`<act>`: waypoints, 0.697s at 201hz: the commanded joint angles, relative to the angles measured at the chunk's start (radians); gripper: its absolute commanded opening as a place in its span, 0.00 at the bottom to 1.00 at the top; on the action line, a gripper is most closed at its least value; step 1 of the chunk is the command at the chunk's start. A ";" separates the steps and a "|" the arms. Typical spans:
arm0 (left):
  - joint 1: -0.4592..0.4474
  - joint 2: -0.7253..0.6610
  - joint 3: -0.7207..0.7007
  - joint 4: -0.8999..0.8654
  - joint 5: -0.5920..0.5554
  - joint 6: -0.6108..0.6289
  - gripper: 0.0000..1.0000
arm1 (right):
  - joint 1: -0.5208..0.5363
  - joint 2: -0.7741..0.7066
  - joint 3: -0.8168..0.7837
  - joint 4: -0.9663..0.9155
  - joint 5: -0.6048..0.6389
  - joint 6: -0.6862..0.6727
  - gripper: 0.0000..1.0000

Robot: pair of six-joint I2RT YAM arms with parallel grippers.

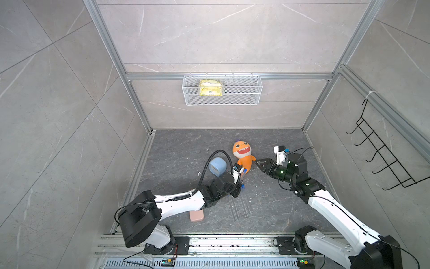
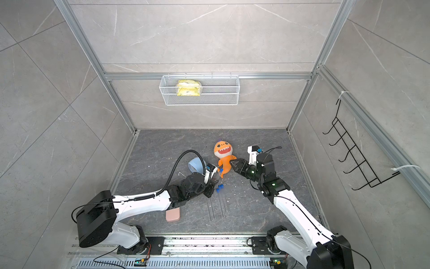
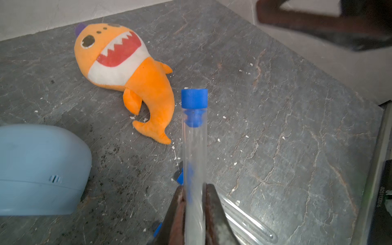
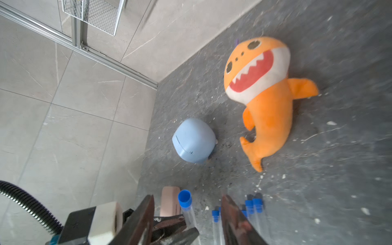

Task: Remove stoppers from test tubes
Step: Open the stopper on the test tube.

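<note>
1. At the middle of the dark grey stone-patterned floor (image 1: 176, 149), the left gripper (image 3: 194, 199) is closed firmly on a long, thin, clear plastic test tube (image 3: 194, 152). One jaw bears on each side of the tube wall.
2. The test tube projects forward from the jaws, lifted clear of the floor. Its capped end points toward an orange shark-shaped plush toy (image 1: 244, 156).
3. A bright blue ribbed plastic stopper (image 3: 194, 98) is seated in the end of the test tube. Its plug section shows through the clear wall, so it is not yet removed.
4. The right gripper (image 1: 257, 162) has its jaws apart and grips nothing. Its tips are at the plush toy's side fin, near the stopper but not touching it.
5. In the right wrist view, the stopper (image 4: 185, 197) appears between the two spread fingers (image 4: 146, 210), with no contact.
6. The remaining test tubes (image 2: 223, 206) lie flat on the floor, side by side, just beside the left gripper on the robot's side. Their stoppers (image 4: 257, 204) are fitted.
7. A pale blue rounded plastic container (image 1: 217, 165) sits beside the left arm. A pink oblong case (image 1: 197, 216) lies partly under that arm.
8. A white wire basket (image 1: 253, 93) hangs on the back wall and holds a yellow packet (image 1: 210, 88).
</note>
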 commanded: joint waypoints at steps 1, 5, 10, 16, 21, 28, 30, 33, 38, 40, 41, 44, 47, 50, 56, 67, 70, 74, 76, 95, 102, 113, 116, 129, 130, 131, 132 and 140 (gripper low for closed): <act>0.019 0.001 0.047 0.052 0.053 -0.009 0.12 | 0.004 0.022 0.002 0.105 -0.072 0.038 0.51; 0.021 0.003 0.051 0.050 0.055 -0.013 0.11 | 0.009 0.028 0.004 0.105 -0.068 0.033 0.51; 0.021 0.007 0.055 0.044 0.057 -0.017 0.11 | 0.014 0.036 0.011 0.099 -0.063 0.026 0.50; 0.023 0.012 0.062 0.038 0.061 -0.019 0.11 | 0.023 0.045 0.020 0.087 -0.054 0.015 0.50; 0.025 0.015 0.066 0.037 0.066 -0.022 0.11 | 0.031 0.050 0.025 0.077 -0.045 0.007 0.50; 0.025 0.019 0.070 0.035 0.070 -0.026 0.11 | 0.037 0.057 0.029 0.071 -0.033 0.000 0.50; 0.025 0.020 0.072 0.034 0.072 -0.027 0.11 | 0.038 0.059 0.029 0.071 -0.031 -0.002 0.50; 0.024 0.021 0.072 0.034 0.074 -0.027 0.11 | 0.041 0.062 0.031 0.070 -0.029 -0.005 0.50; 0.025 0.021 0.074 0.035 0.077 -0.030 0.11 | 0.044 0.068 0.033 0.067 -0.023 -0.007 0.50; 0.025 0.021 0.075 0.035 0.079 -0.033 0.11 | 0.046 0.072 0.035 0.066 -0.023 -0.008 0.50; 0.025 0.021 0.075 0.035 0.080 -0.033 0.11 | 0.048 0.073 0.035 0.066 -0.022 -0.008 0.50; 0.024 0.021 0.076 0.037 0.082 -0.033 0.11 | 0.048 0.078 0.037 0.064 -0.020 -0.008 0.50; 0.025 0.021 0.076 0.038 0.083 -0.035 0.11 | 0.050 0.082 0.037 0.064 -0.019 -0.008 0.49; 0.025 0.021 0.077 0.038 0.084 -0.036 0.11 | 0.051 0.087 0.038 0.065 -0.021 -0.008 0.50; 0.025 0.021 0.080 0.038 0.087 -0.038 0.11 | 0.055 0.096 0.040 0.069 -0.021 -0.007 0.49; 0.025 0.023 0.084 0.033 0.092 -0.040 0.11 | 0.062 0.106 0.045 0.076 -0.022 -0.008 0.49; 0.025 0.024 0.087 0.032 0.093 -0.039 0.11 | 0.064 0.108 0.046 0.077 -0.022 -0.008 0.49; 0.025 0.024 0.089 0.028 0.095 -0.039 0.11 | 0.065 0.110 0.047 0.078 -0.022 -0.008 0.49; 0.025 0.026 0.089 0.027 0.095 -0.039 0.11 | 0.065 0.111 0.047 0.079 -0.022 -0.007 0.49; 0.025 0.030 0.096 0.020 0.100 -0.043 0.10 | 0.069 0.124 0.061 0.081 -0.024 -0.010 0.48; 0.025 0.032 0.097 0.020 0.105 -0.044 0.10 | 0.070 0.131 0.065 0.081 -0.024 -0.012 0.47; 0.024 0.036 0.099 0.020 0.110 -0.049 0.10 | 0.075 0.140 0.070 0.085 -0.025 -0.013 0.46; 0.024 0.038 0.099 0.019 0.111 -0.049 0.10 | 0.076 0.141 0.071 0.085 -0.026 -0.014 0.46; 0.025 0.042 0.102 0.016 0.116 -0.055 0.10 | 0.082 0.150 0.078 0.087 -0.025 -0.016 0.45; 0.025 0.042 0.102 0.017 0.115 -0.054 0.10 | 0.082 0.151 0.078 0.087 -0.025 -0.016 0.45; 0.024 0.042 0.102 0.016 0.116 -0.054 0.10 | 0.082 0.151 0.079 0.087 -0.025 -0.017 0.44; 0.024 0.043 0.102 0.016 0.116 -0.055 0.10 | 0.084 0.152 0.079 0.087 -0.024 -0.017 0.44; 0.026 0.044 0.104 0.014 0.118 -0.055 0.10 | 0.087 0.156 0.081 0.087 -0.023 -0.019 0.43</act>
